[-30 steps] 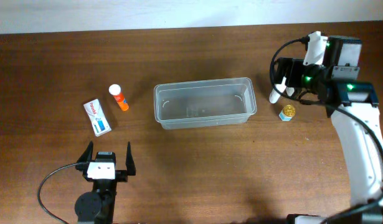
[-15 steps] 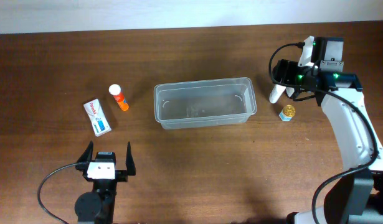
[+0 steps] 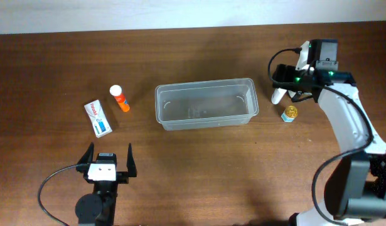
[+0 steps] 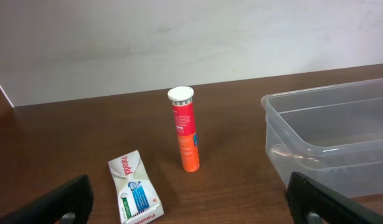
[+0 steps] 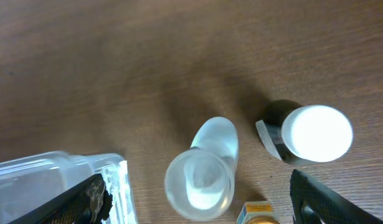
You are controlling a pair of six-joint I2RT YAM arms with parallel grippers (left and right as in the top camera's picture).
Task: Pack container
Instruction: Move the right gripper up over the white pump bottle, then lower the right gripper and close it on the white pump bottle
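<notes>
The clear plastic container (image 3: 205, 104) stands empty mid-table; its corner shows in the right wrist view (image 5: 51, 177) and its left end in the left wrist view (image 4: 331, 134). My right gripper (image 3: 285, 85) hangs open over a white translucent bottle (image 5: 203, 171) (image 3: 277, 95), one finger on each side and neither touching it. Beside that bottle stand a dark bottle with a white cap (image 5: 311, 133) and a small gold-lidded jar (image 3: 289, 113) (image 5: 261, 214). My left gripper (image 3: 108, 162) (image 4: 191, 210) is open and empty near the front edge.
An upright orange tube with a white cap (image 3: 120, 98) (image 4: 186, 130) and a flat white-and-blue box (image 3: 98, 118) (image 4: 135, 190) sit left of the container. A pale wall borders the table's far side.
My right arm's wrist has moved down and slightly toward the front, settling over the white bottle. The left arm and all the objects have stayed put.
</notes>
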